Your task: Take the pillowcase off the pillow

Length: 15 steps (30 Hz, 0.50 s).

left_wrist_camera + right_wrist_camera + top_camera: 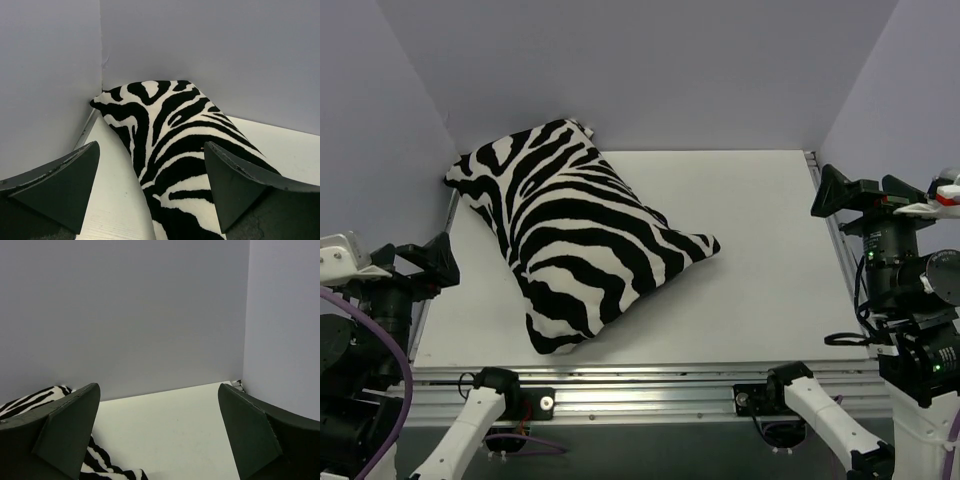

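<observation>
The zebra-striped pillowcase (570, 235) lies plump and diagonal on the left half of the white table (760, 260), one corner tucked into the far left corner of the walls. The pillow is hidden inside it. The left tool (151, 147) hovers by the table's left edge, jaws wide apart and empty, facing the pillowcase. The right tool (159, 386) hovers at the right edge, likewise spread and holding nothing.

The left gripper (438, 264) is held high at the left side, with its arm folded back near its base. Its two dark fingers (60, 185) stand wide apart. The right gripper (862, 186) sits at the right side, a little farther up in the top view, and its fingers (55, 432) are also spread fully.
</observation>
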### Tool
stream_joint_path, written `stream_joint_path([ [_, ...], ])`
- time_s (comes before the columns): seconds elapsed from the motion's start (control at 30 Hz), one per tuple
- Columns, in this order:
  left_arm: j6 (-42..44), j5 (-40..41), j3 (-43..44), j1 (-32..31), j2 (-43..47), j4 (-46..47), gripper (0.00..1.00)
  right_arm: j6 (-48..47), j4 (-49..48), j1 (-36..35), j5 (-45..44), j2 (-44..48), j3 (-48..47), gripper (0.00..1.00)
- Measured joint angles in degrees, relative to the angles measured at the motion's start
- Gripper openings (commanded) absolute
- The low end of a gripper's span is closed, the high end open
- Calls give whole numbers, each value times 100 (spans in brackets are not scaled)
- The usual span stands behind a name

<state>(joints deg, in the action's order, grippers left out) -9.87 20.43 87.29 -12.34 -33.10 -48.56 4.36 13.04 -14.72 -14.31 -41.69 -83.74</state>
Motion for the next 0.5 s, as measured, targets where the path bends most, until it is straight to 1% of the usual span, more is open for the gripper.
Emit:
stream_joint_path([
  [0.17, -129, -70, -240, 0, -37, 35, 94, 299, 0, 0, 284, -310, 22, 100],
  [0.27, -282, -186, -409, 0, -199, 39, 94, 557, -7, 0, 761, -726, 79, 100],
  [0.37, -483, -387, -721, 0, -457, 44, 94, 852, -35, 0, 1502, -1460, 118, 100],
  [0.5, -857, -752, -1351, 0, -1014, 76, 94, 1161, -122, 0, 2382, -2743, 116, 100],
])
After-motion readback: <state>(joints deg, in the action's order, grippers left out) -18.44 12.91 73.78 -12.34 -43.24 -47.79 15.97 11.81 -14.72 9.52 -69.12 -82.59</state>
